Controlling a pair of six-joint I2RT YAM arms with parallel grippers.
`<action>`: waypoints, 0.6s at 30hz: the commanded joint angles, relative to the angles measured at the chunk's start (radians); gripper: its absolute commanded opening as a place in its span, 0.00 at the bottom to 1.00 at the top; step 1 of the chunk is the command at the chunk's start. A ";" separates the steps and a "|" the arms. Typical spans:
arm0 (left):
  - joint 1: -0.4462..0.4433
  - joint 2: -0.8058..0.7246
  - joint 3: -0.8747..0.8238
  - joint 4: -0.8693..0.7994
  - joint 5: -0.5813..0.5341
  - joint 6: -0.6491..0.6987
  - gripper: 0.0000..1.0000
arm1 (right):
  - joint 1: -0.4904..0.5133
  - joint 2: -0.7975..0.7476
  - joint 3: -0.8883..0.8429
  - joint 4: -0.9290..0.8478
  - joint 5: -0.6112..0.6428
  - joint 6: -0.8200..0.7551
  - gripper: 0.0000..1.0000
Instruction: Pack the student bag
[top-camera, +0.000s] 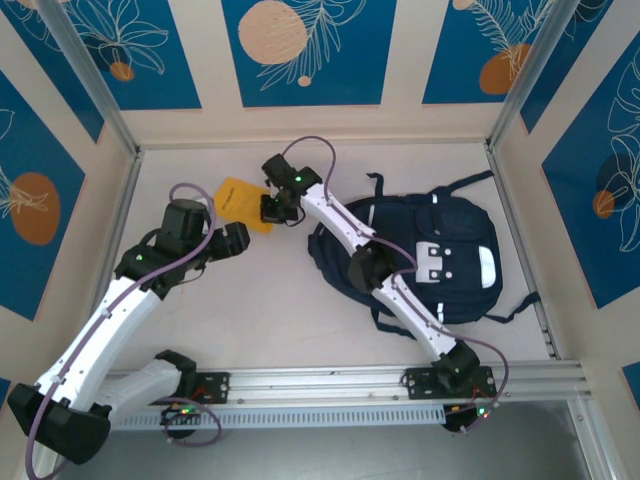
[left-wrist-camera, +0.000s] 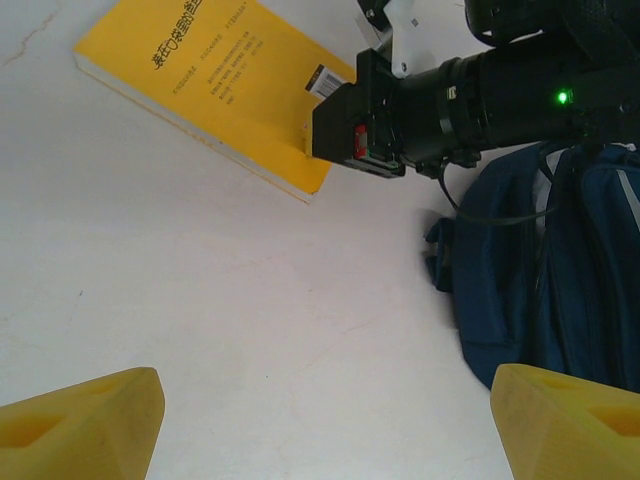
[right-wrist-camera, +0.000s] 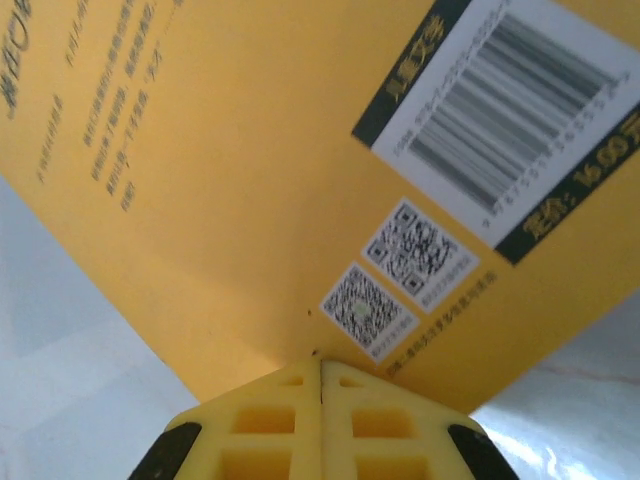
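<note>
My left gripper (left-wrist-camera: 320, 428) stands over the left half of the table (top-camera: 270, 305); its jaws are released and spread wide, with nothing between them and bare surface below.

Just beyond it, toward the far edge and left of centre, lies a yellow book (top-camera: 236, 196), flat, back cover up.

My right gripper (right-wrist-camera: 320, 405) is clenched, pads meeting on a closed seam; the tips sit at the book's right-hand corner; I cannot tell whether any of the cover is pinched.

The student bag (top-camera: 440, 250) lies flat in the right half of the table, near the right edge; my right arm (top-camera: 340, 225) crosses over its left side; straps trail toward the right edge and the near rail.

Handling, as judged:
- the bag is soft, limp fabric; expect it to sag, fold and drag rather than slide as one piece;
- it is bulky, probably light while unfilled;
- the smooth panels give a poor grip; take hold at the top carry loop, a strap root or the zip rim;
- whether the main mouth is open I cannot tell.

Room for moving:
- open surface lies between the book and the bag, and toward the near edge at centre;
- the right edge is crowded by bag and straps; loose straps could snag a finger;
- walls close the left, far and right sides.
</note>
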 joint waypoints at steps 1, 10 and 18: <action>-0.007 0.001 -0.002 -0.002 -0.031 0.017 0.85 | 0.053 0.023 -0.016 -0.244 0.092 -0.063 0.00; -0.006 -0.010 -0.010 -0.010 -0.071 -0.001 0.86 | 0.170 0.064 0.115 -0.447 0.170 -0.175 0.00; 0.002 -0.003 -0.007 -0.013 -0.126 -0.021 0.86 | 0.186 -0.031 0.139 -0.457 0.281 -0.155 0.00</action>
